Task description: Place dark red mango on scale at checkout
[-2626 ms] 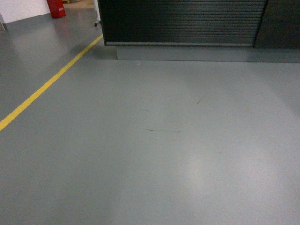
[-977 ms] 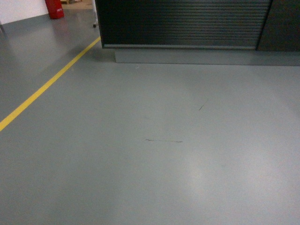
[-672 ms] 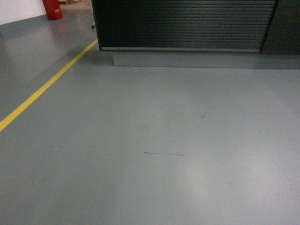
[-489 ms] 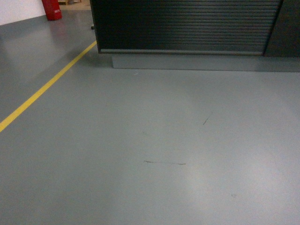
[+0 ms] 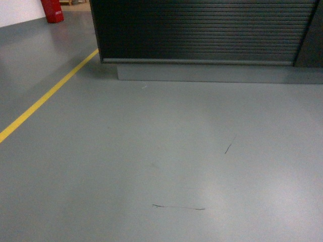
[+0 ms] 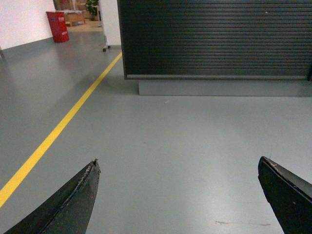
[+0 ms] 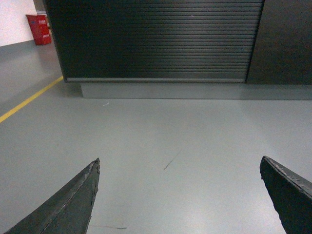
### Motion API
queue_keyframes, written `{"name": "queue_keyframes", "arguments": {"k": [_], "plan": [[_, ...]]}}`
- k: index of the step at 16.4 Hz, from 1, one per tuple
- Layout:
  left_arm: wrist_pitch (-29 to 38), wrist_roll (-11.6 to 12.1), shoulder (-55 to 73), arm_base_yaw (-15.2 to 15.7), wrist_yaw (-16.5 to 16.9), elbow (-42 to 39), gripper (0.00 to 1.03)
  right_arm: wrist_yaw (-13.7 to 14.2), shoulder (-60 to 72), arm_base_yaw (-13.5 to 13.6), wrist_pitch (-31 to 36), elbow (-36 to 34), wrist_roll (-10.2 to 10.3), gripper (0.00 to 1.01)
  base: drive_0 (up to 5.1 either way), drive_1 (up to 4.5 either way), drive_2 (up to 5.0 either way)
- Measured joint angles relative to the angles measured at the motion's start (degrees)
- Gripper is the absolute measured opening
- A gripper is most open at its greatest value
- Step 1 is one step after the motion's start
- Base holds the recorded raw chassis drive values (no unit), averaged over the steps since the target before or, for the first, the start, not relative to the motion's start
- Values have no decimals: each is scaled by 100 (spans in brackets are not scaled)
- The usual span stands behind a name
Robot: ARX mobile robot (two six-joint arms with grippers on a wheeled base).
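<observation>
Head view: checkout (image 5: 202, 30) dead ahead, dark slatted front panel filling the top of the shot, grey base (image 5: 217, 73) running under it. Only its front shows, so nothing to say about the surface up top. Grey floor (image 5: 151, 151) all the way to the robot, glossy, w/ soft light patches. Yellow floor line (image 5: 48, 96) cuts diagonally on the left, running up toward the checkout's left corner. Red cabinet (image 5: 52, 10) far back at top left, well apart from the checkout. 2 thin dark scuffs on the floor: a long one (image 5: 179, 207) near the bottom, a short slanted one (image 5: 228, 148) right of centre.

Left wrist view: left claw (image 6: 178, 195) spread wide, 2 black fingers (image 6: 73, 200) at the bottom corners, bare floor between them, gripping nothing. Same slatted panel ahead, yellow line on the left, a potted plant (image 6: 91, 7) tiny in the far background.

Right wrist view: right claw (image 7: 180, 195) likewise wide apart, fingertips (image 7: 287, 190) low in frame, nothing held. Panel ahead, plus a plain dark panel (image 7: 285, 39) to its right.

Dark red mango and scale: not visible in any view.
</observation>
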Motion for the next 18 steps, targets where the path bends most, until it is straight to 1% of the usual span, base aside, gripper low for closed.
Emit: {"name": "queue_keyframes", "arguments": {"k": [18], "plan": [[2, 0, 0, 0, -4, 0, 98, 0, 0, 0, 17, 0, 0, 98, -5, 424, -433]]}}
